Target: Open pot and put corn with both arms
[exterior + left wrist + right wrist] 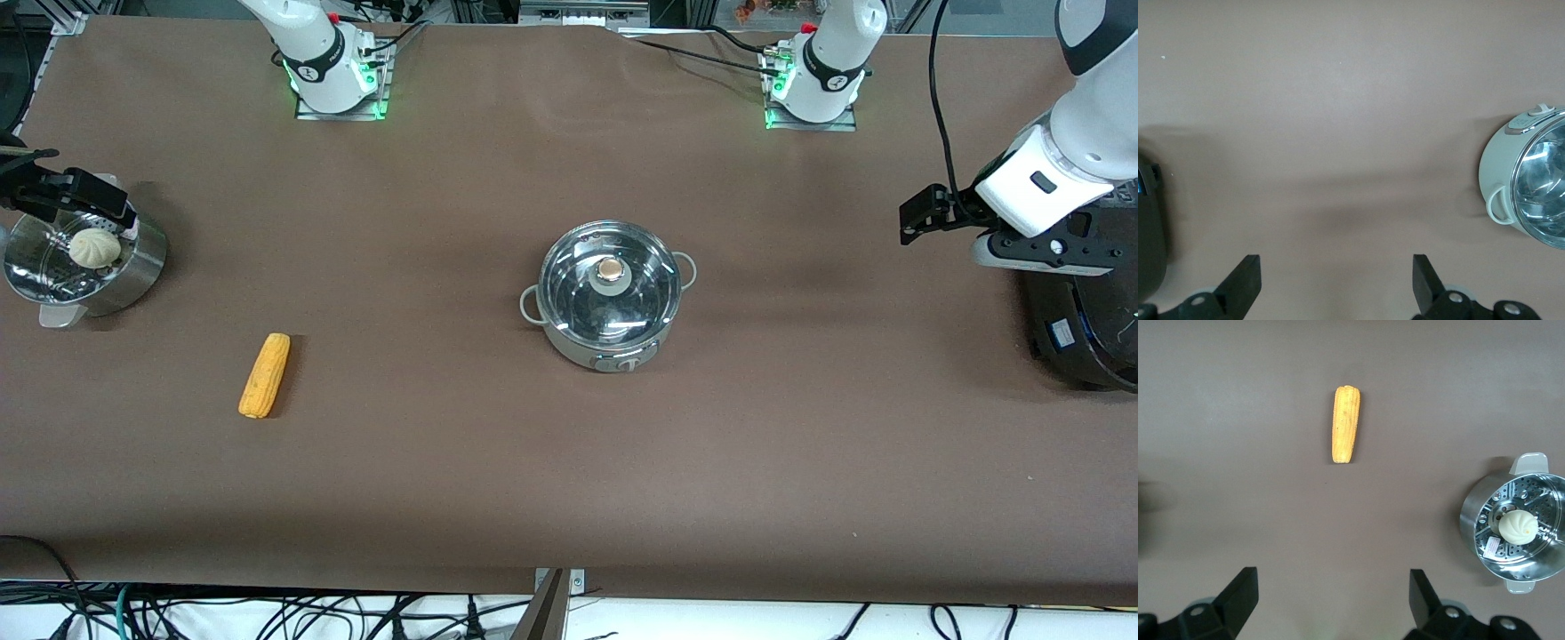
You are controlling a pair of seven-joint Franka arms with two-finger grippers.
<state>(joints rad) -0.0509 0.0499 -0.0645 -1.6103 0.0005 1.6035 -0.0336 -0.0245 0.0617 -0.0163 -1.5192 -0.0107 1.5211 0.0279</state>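
The steel pot (609,307) stands mid-table with its glass lid and tan knob (610,268) on it; its edge shows in the left wrist view (1528,180). The yellow-orange corn (265,375) lies on the table toward the right arm's end, nearer the front camera than the pot, and shows in the right wrist view (1345,424). My left gripper (1036,256) (1337,263) is open and empty, up over the table beside the black cooker. My right gripper (53,188) (1333,577) is open and empty, up in the air by the steamer basket.
A perforated steel steamer basket (133,267) (1471,513) with a white bun (95,247) (1517,525) stands at the right arm's end. A big black round cooker (1089,329) (1148,227) stands at the left arm's end. Brown cloth covers the table.
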